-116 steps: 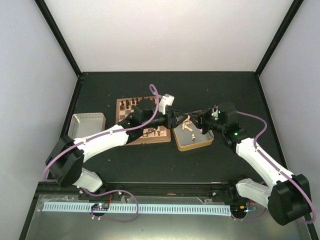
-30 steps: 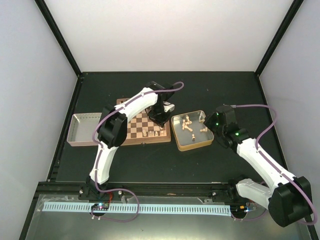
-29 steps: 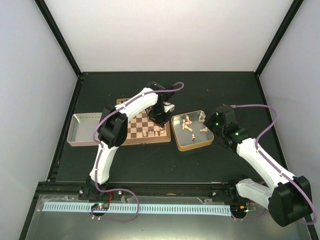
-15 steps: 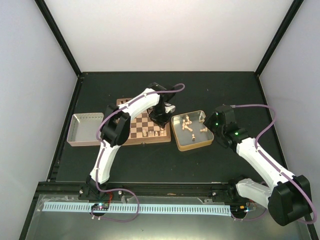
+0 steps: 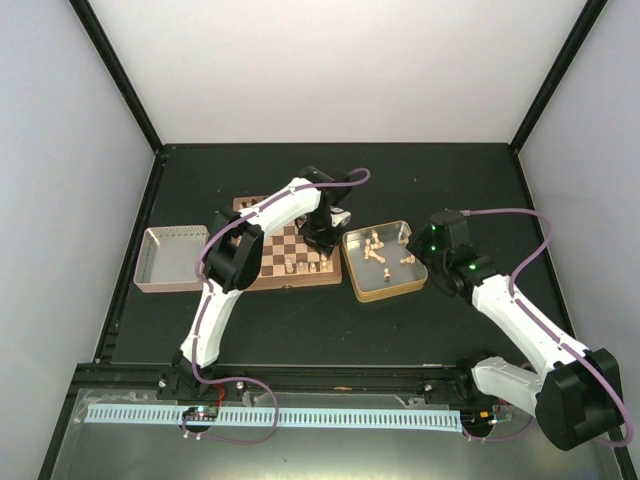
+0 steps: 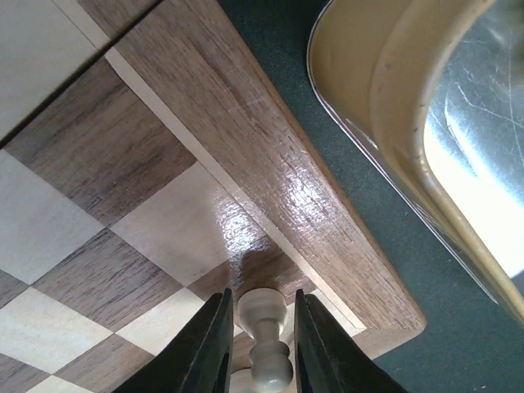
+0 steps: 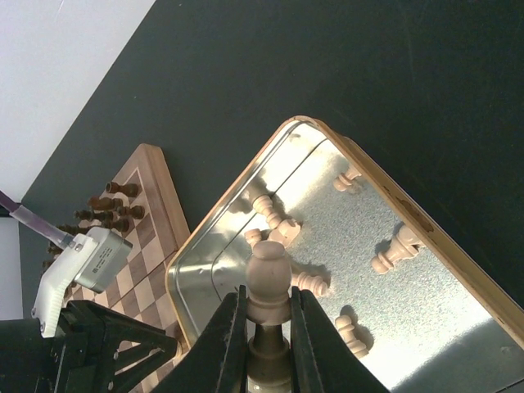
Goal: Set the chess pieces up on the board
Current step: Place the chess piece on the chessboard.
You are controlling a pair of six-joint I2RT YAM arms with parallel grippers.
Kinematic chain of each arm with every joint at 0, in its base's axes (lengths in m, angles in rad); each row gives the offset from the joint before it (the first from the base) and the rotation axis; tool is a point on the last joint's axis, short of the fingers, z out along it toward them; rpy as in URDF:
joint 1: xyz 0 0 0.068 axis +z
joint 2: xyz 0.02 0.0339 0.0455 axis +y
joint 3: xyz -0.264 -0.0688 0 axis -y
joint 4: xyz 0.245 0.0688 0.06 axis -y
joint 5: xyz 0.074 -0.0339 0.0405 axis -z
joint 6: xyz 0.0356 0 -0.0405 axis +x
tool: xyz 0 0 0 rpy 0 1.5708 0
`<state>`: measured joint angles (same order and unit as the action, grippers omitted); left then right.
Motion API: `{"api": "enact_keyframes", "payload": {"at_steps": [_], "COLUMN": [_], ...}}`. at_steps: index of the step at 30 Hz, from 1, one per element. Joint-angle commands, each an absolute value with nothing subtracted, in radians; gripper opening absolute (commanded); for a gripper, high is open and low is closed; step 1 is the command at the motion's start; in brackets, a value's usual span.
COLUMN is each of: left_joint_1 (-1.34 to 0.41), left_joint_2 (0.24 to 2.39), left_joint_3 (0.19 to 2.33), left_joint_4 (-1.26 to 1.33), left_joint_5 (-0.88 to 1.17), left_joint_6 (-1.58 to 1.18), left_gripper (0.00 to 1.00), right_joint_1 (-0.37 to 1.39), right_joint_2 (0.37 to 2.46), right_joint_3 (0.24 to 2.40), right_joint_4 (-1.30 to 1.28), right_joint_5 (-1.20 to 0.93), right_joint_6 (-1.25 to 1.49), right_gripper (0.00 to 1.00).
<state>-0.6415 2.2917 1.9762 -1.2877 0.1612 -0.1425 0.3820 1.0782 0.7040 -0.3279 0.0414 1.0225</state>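
Note:
My left gripper (image 6: 260,301) is down over the board (image 6: 270,155) at its right edge, beside the frame. Between its fingers stands a pale chess piece (image 6: 264,323) on a square, with a thin gap on each side, so the jaws are slightly open. From above, this gripper (image 5: 322,238) is at the board's (image 5: 270,262) right side. Several pale pieces (image 5: 300,266) stand along the near rows. My right gripper (image 7: 268,307) is shut on a pale piece (image 7: 268,274), held above the gold-rimmed tin (image 7: 385,188). Several pale pieces (image 7: 393,250) lie loose in the tin.
Dark chessmen (image 7: 115,209) stand along the board's far rows. The tin (image 5: 385,296) sits close against the board's right side. A second grey tin (image 5: 172,258) lies left of the board. The left arm's forearm crosses over the board's left half.
The left gripper's jaws have narrowed, with the pale piece standing between them. The left arm has moved well down and across. The right arm has moved down and across with its piece.

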Motion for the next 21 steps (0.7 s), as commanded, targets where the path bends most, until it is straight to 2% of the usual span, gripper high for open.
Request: {"api": "enact_keyframes", "payload": {"at_steps": [1,6,13,16,21], "left_joint_1": [-0.641,-0.64,-0.64,-0.64,-0.637], "left_joint_2": [2.306,2.304,2.3,2.294,2.253], "left_joint_3": [2.026,2.028,2.025,2.026,2.033], "left_joint_4": [-1.271,-1.261,-1.251,-1.243,-1.228], "left_joint_5": [0.143,0.135,0.138,0.149,0.15], "left_joint_6": [-0.159,-0.162,-0.167,-0.168,-0.186], "left_gripper": [0.23,0.17,0.16,0.25,0.33], "right_joint_1": [0.383,0.384,0.384,0.383,0.383], "right_joint_2": [1.081,1.078,1.075,1.074,1.072], "right_joint_3": [0.703,0.701,0.699,0.699,0.7], "right_joint_4": [-0.304,-0.305,-0.305,-0.305,-0.292], "right_joint_5": [0.039,0.037,0.037,0.034,0.013], "right_joint_6": [1.008,1.008,1.007,1.002,0.976], "right_gripper": [0.01,0.01,0.01,0.01,0.01]}}
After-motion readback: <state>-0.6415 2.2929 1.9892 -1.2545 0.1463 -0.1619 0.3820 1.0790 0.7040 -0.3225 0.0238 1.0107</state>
